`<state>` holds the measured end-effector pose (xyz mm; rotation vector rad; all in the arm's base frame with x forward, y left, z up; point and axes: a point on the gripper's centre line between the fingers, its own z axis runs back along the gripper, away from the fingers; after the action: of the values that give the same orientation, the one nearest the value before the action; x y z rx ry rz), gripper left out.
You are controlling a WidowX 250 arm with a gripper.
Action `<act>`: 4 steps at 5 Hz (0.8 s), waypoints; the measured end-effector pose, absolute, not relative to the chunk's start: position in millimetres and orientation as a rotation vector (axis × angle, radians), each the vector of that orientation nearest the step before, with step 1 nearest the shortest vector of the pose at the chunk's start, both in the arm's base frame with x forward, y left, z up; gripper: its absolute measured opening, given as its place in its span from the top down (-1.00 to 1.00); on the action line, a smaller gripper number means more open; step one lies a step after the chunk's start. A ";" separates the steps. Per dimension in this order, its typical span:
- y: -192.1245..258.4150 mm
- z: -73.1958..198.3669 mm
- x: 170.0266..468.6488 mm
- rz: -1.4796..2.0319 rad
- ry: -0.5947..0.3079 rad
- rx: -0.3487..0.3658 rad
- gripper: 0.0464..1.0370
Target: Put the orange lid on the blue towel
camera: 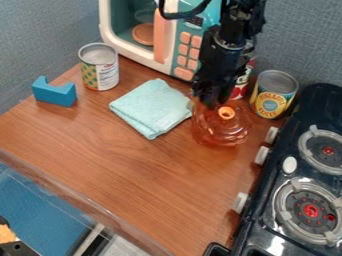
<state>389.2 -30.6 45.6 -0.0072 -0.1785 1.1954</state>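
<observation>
Currently, orange lid lies right of frame centre, just beside the folded blue towel; whether it touches the bench, cannot tell. Gripper at lid's upper left; jaws' opening and any grip: indeterminate.

The top edge cut off the arm and microwave; the right and bottom edges cut off the stove. The arm hid much of the red can, and whether the hand touched the lid was unclear.
</observation>
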 end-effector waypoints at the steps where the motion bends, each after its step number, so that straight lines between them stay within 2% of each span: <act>1: -29.9 57.1 385.7 1.201 -0.204 -0.028 -0.50; 2: -32.9 57.2 381.3 1.197 -0.206 -0.030 -0.93; 4: -54.6 56.1 375.7 1.144 -0.211 -0.035 -0.93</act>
<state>375.7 -54.6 56.1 -0.0354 -0.2105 1.1443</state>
